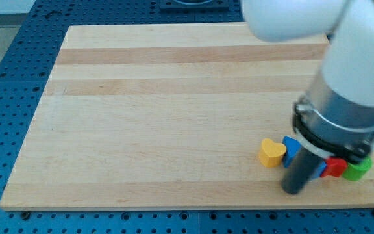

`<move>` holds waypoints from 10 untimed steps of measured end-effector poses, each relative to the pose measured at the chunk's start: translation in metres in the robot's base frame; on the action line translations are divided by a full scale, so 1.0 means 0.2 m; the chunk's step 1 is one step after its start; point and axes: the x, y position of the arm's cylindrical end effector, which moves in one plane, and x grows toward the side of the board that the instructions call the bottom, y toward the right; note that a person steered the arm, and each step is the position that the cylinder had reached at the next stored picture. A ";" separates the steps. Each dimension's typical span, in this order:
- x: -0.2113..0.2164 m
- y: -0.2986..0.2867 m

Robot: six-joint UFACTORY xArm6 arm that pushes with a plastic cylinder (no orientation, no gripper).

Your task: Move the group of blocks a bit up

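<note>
My tip (293, 190) is down on the pale wooden board (174, 117), low at the view's right, near the bottom edge. There are no jaws here to open or close, just the straight dark rod, holding nothing, its lower end resting on the wood.

The group sits tight around it. To the tip's left and a little above, the yellow heart-shaped block (272, 153). Just above the tip, partly behind the rod, a blue block (291, 149), shape hard to read. To the tip's right, a sliver of another blue piece (321, 169), then a red block (334, 168), then a green block (357, 169) farthest right, all partly under the arm's grey collar (336, 127). Whether the rod touches any block, I cannot tell.

Judgement call: the tip looks to be below the cluster, which is the right side for an upward shove. A slow, centred push should carry the blue and yellow, but the red and green lie off to the right and would likely need their own nudge from below.

Room to work: plenty of bare wood above the group. Tighter to the right, where the green block sits close to the board's right edge, and the bottom edge lies just below the tip.
</note>
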 end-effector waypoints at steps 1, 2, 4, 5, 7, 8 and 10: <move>0.00 -0.02; 0.00 -0.02; 0.15 0.11; 0.15 0.12; 0.05 0.32; -0.07 0.26; -0.13 0.18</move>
